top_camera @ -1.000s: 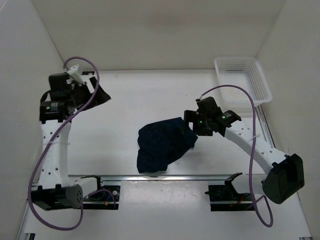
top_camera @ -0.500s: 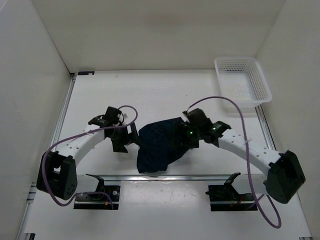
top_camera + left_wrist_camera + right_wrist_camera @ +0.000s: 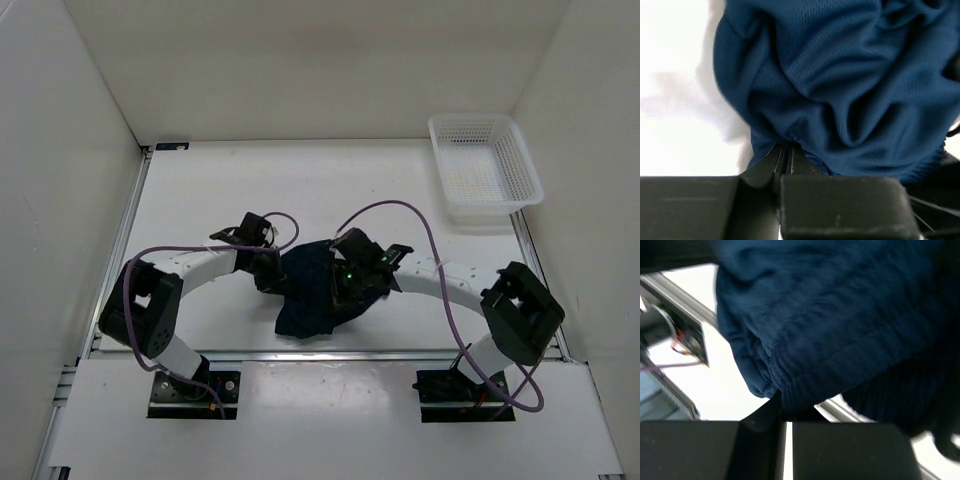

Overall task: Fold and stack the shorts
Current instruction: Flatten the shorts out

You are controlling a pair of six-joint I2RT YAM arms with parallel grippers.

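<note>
The dark navy shorts [image 3: 303,312] lie bunched in a heap at the table's near middle, between my two arms. My left gripper [image 3: 277,279] is at the heap's left edge. In the left wrist view it [image 3: 785,153] is shut on a fold of the shorts [image 3: 850,90] at their hem. My right gripper [image 3: 342,288] sits on the heap's right side. The right wrist view shows it [image 3: 782,404] shut on the ribbed waistband of the shorts [image 3: 830,315], which hang bunched in front of it.
A white mesh basket [image 3: 485,165] stands at the back right corner. White walls close in the table on three sides. A metal rail [image 3: 320,352] runs along the near edge, just below the shorts.
The left arm swung in from the far left and the right arm slid left. Both grippers went from open to shut on the shorts, and the heap has stayed about as wide.
</note>
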